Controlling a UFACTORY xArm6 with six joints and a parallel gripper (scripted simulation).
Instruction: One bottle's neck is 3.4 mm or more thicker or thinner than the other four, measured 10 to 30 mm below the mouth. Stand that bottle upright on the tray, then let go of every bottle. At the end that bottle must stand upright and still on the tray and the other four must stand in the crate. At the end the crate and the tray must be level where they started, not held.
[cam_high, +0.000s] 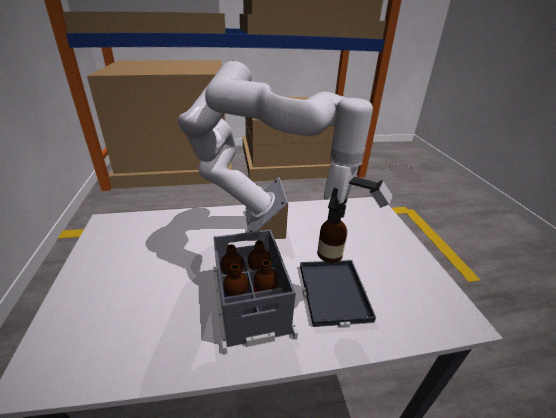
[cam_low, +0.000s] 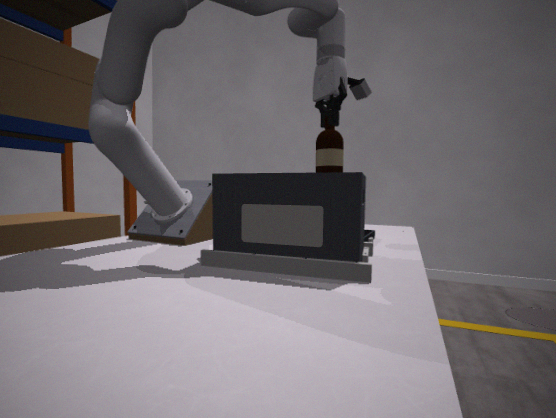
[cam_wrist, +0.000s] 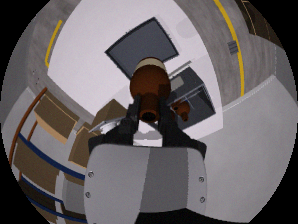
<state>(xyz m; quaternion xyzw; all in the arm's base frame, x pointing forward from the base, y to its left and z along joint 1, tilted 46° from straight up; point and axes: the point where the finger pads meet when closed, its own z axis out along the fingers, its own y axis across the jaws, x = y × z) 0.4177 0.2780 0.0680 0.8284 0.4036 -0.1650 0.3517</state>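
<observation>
Four bottles (cam_high: 235, 282) (cam_wrist: 183, 108) are standing in the crate (cam_high: 260, 320) (cam_low: 288, 225) (cam_wrist: 204, 112), and the fifth bottle (cam_high: 332, 240) (cam_low: 329, 150) (cam_wrist: 150, 82) is hanging upright from the claw (cam_high: 337, 210) (cam_low: 329, 117) (cam_wrist: 149, 103), whose fingers are closing part-way, pinching its neck. It is hovering above and near the far edge of the tray (cam_high: 337, 295) (cam_low: 370, 234) (cam_wrist: 142, 47), which is holding nothing. Picking out and lifting seem done, if this is the odd neck; the views are not settling that. Lowering, releasing and backing off are remaining. Crate and tray are both sitting level, apparently in their places. The held bottle is looking brown and round-shouldered, wearing a cream label round its body, its open mouth showing between the fingers
</observation>
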